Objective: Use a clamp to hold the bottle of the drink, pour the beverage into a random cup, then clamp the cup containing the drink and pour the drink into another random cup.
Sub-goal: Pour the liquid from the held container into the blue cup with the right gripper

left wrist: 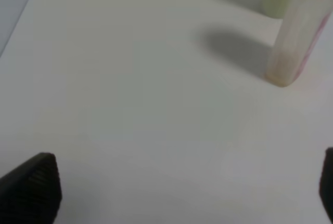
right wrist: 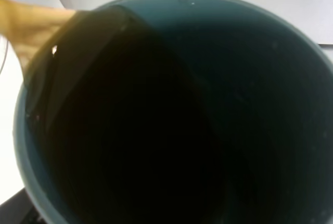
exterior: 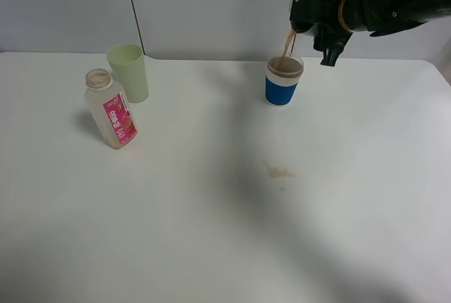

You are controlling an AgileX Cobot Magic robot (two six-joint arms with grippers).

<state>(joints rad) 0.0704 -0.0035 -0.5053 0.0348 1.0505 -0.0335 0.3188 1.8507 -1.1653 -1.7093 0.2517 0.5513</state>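
My right end effector [exterior: 304, 7] is up at the far right of the tabletop [exterior: 225, 232], clamped tight on the teal cup [right wrist: 291, 78], which I hold tipped over above the blue-banded cup [exterior: 283, 82]. In the high view the teal cup itself is mostly lost against my dark arm, but my right wrist camera looks straight into its mouth: the dark brown drink [right wrist: 130, 130] fills the low side and runs over the rim as a paler brown stream. From above, that stream [exterior: 287, 44] falls into the blue-banded cup, which stands upright on the tabletop with brown liquid visible inside its pale rim. My left end effector [left wrist: 187, 193] is spread wide with nothing between its fingers [left wrist: 31, 187], hanging over bare tabletop; it does not show in the high view. The bottle [exterior: 110, 108] with the pink label stands upright and uncapped at the left, and looks nearly empty. Just behind it, close beside, stands the pale yellow-green tumbler [exterior: 128, 72]. A small brownish stain [exterior: 280, 172] marks the tabletop near the middle, nearer the camera than the blue-banded cup.
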